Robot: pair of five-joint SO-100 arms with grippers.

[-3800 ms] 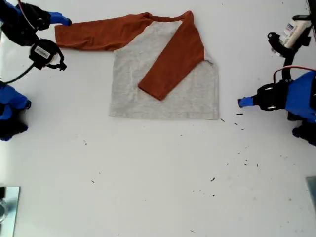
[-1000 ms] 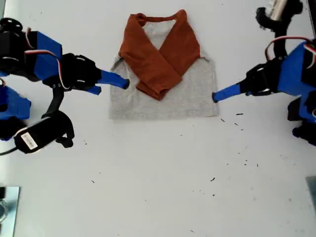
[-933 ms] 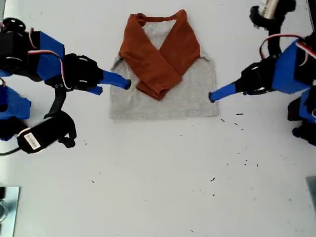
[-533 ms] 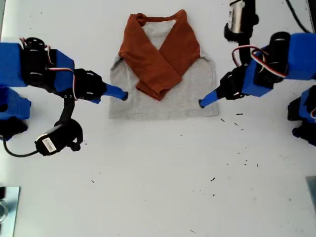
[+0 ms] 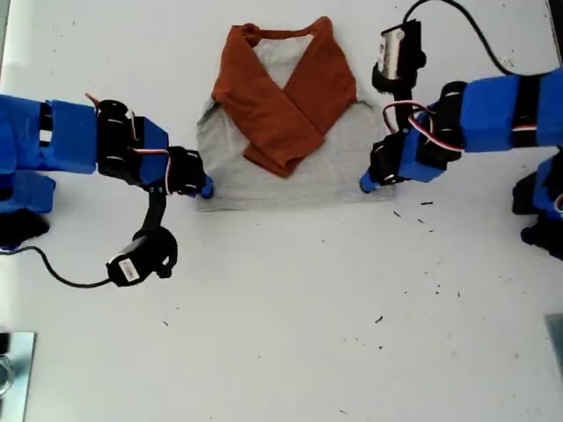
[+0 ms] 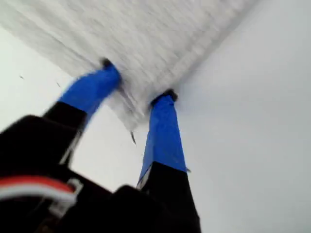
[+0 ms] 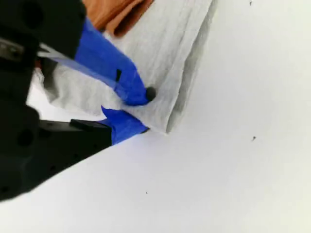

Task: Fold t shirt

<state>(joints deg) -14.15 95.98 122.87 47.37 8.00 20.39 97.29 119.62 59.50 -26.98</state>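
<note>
Here the t shirt (image 5: 290,176) lies flat on the white table (image 5: 281,334), in the upper middle of the exterior view. Its collar (image 5: 281,35) is toward that view's top and its hem toward the bottom. Both rust-orange sleeves (image 5: 281,105) are folded inward and cross over the grey body in a V. No print shows on the upturned side.

My first gripper (image 5: 204,187) reaches in from the exterior view's right and sits at the hem corner on that side. In the first wrist view, which is blurred, its blue fingers (image 6: 163,126) stand spread apart astride that corner. One tip is on the grey cloth and the other is right at the cloth's edge, with nothing pinched between them.

My second gripper (image 5: 366,184) comes in from the exterior view's left and is down on the opposite hem corner. In the second wrist view, one blue finger (image 7: 116,73) presses on top of the cloth, and the other lies low beside the table at the corner's edge. The jaws are drawn close, with a thin fold of grey hem between them. I cannot tell whether they actually clamp it.

Small dark specks (image 5: 427,204) dot the table near the first gripper's corner. A pale metallic item (image 5: 13,369) is cut off at the exterior view's lower left edge, and I cannot make out what it is.
</note>
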